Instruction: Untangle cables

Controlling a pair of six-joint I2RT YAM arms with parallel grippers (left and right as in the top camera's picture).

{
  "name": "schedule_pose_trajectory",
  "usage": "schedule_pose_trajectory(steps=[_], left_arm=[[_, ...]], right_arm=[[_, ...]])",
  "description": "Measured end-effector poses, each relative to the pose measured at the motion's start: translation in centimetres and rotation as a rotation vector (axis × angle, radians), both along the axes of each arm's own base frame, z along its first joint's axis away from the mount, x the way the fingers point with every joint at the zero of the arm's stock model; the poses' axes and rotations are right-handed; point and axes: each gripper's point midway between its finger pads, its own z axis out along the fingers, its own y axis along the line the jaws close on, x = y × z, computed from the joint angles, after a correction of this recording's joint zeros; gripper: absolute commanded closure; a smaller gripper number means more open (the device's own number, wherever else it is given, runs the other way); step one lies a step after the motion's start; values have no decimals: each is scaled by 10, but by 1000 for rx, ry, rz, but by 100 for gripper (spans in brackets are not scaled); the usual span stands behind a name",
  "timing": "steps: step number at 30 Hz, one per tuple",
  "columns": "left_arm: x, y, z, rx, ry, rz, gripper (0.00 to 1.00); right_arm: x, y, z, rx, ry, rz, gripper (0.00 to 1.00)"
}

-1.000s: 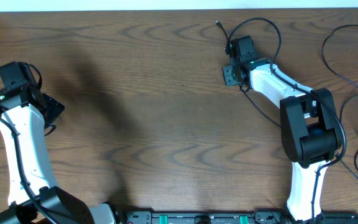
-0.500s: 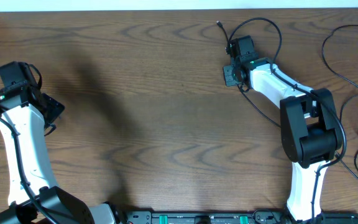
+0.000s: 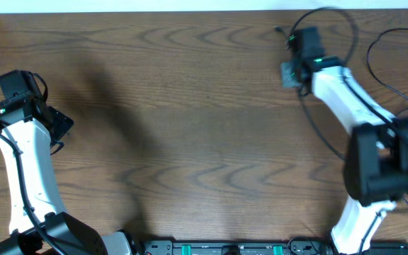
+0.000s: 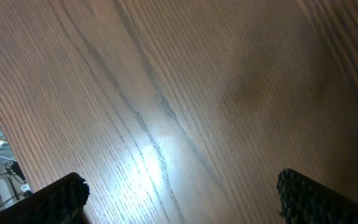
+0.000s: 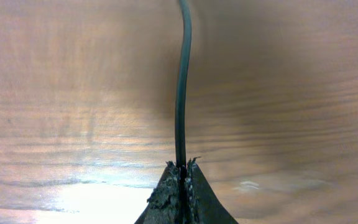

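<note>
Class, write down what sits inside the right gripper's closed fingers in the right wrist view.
A thin black cable is pinched in the right gripper and runs away over the wooden table. The stretch clamped inside the grip is hidden.

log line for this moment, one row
right end effector: shut on black cable | left end effector: open, empty, above table | other cables: loose, table's right side

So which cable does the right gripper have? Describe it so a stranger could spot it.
On the wooden table, find the right gripper, shut, near the far edge. The thin black cable pinched in it is the one. Unlike the loose cables lying by the right edge, it alone is gripped, running straight out of the grip.
</note>
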Motion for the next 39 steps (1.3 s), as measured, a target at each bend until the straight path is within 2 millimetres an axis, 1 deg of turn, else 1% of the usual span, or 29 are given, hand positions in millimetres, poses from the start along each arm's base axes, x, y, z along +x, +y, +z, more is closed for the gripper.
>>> schedule_pose_trajectory(steps=[3,5,8,11,15,16,18,19,20,23,26,29,32,34,38,39], left_arm=[[0,0,0,0,0,0,2],[0,0,0,0,0,0,2],[0,0,0,0,0,0,2],[0,0,0,0,0,0,2],[0,0,0,0,0,0,2],[0,0,0,0,0,0,2],[0,0,0,0,0,0,2],[0,0,0,0,0,0,2],[0,0,0,0,0,0,2],[0,0,0,0,0,0,2],[0,0,0,0,0,0,2],[0,0,0,0,0,0,2],[0,0,0,0,0,0,2],[0,0,0,0,0,0,2],[0,0,0,0,0,0,2],[0,0,0,0,0,0,2]], right_arm=[[0,-25,59,-25,-118,-62,99],[-5,-45,97,-49,-197,-113,99],[-15,-76,135,-90,-271,-187,99],[-26,-115,157,-148,-307,-277,99],[-45,-172,172,-231,-314,-404,99],[-52,-189,175,-253,-310,-443,99],[-63,-215,179,-282,-304,-504,99],[-71,-232,179,-298,-295,-542,99],[-76,-242,179,-308,-287,-566,99],[-99,-281,177,-337,-253,-658,99],[-118,-311,177,-353,-236,-735,99],[-137,-336,177,-363,-224,-804,99],[-154,-357,176,-357,-218,-857,99],[-161,-370,176,-337,-232,-880,99],[-174,-387,172,-277,-241,-901,99],[-175,-388,171,-267,-241,-899,99]])
